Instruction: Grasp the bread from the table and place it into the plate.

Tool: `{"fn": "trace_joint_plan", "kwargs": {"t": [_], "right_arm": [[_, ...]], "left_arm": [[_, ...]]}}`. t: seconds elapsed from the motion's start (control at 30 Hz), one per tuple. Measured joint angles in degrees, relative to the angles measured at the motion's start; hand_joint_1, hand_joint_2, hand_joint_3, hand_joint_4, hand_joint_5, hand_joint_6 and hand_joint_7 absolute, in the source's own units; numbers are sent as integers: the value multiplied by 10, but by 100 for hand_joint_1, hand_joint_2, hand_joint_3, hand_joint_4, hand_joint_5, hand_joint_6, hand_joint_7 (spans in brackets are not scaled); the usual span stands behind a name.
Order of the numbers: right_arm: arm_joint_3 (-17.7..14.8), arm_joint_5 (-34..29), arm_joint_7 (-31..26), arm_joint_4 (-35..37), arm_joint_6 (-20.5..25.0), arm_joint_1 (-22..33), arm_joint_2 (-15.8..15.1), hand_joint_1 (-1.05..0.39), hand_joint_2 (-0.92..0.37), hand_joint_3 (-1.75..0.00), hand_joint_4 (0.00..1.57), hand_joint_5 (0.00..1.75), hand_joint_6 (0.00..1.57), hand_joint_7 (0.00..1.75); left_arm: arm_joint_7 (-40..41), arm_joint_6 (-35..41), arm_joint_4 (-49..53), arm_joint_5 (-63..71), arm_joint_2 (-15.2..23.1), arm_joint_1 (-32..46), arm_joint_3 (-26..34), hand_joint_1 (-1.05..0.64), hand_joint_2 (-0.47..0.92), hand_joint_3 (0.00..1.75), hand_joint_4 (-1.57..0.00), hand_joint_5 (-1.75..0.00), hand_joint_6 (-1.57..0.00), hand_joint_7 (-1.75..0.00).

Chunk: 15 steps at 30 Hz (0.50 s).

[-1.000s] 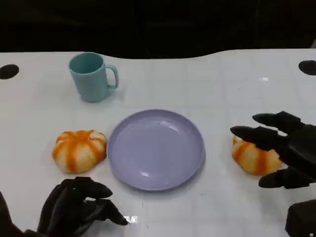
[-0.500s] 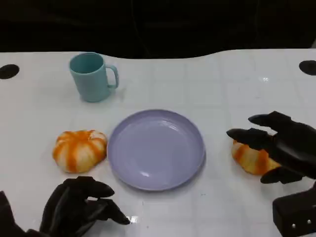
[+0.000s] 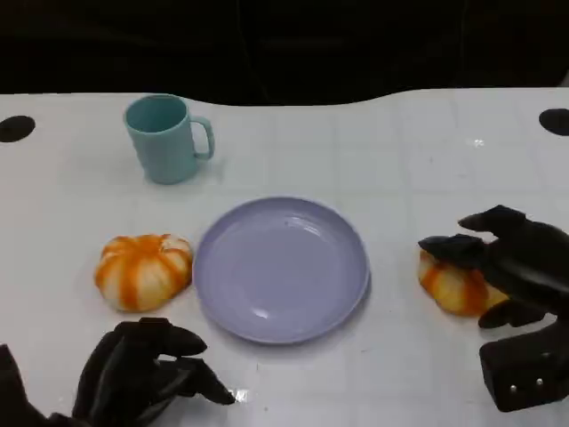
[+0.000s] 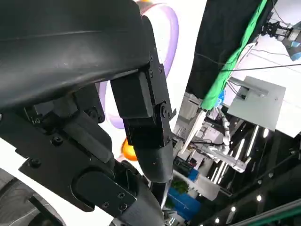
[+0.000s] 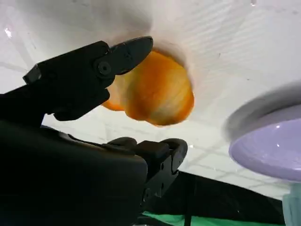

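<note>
Bread roll (image 3: 452,286), orange-striped, sitting on white table (image 3: 400,160) just right of purple plate (image 3: 280,267), not in it yet. Right hand (image 3: 511,267) hovering over roll, fingers (image 3: 449,249) spread apart and arching across top; thumb side below. Wrist cam: roll (image 5: 155,94) lying between upper finger and lower ones, gaps visible on both sides, so not gripping yet — hand open around it, nothing held. Judging as pre-grasp, closing step pending.

Left hand (image 3: 142,374) hovering near table edge, fingers curled in, holding nothing. Second striped roll (image 3: 142,270) sitting just left of plate, untouched. Teal mug (image 3: 167,138) standing upright, well behind plate.

Risks from here:
- Closing off-centre → roll squirting out sideways; rounded, prob. soft, glossy surface.
- Squeezing too hard → deforming roll, losing hold mid-lift.
- Fingers landing on top only, w/o thumb underneath → pushing roll along table instead of lifting.
- Moving low toward plate → clipping plate rim, shoving plate toward other roll.
</note>
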Motion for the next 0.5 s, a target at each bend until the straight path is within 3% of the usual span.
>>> {"fn": "trace_joint_plan", "kwargs": {"t": [0.5], "right_arm": [[48, 8, 0, 118, -1, -65, 21, -37, -81, -1, 7, 43, 30, 1]], "left_arm": [[0, 1, -5, 0, -1, 2, 0, -94, 63, 0, -157, -43, -157, -17]]}}
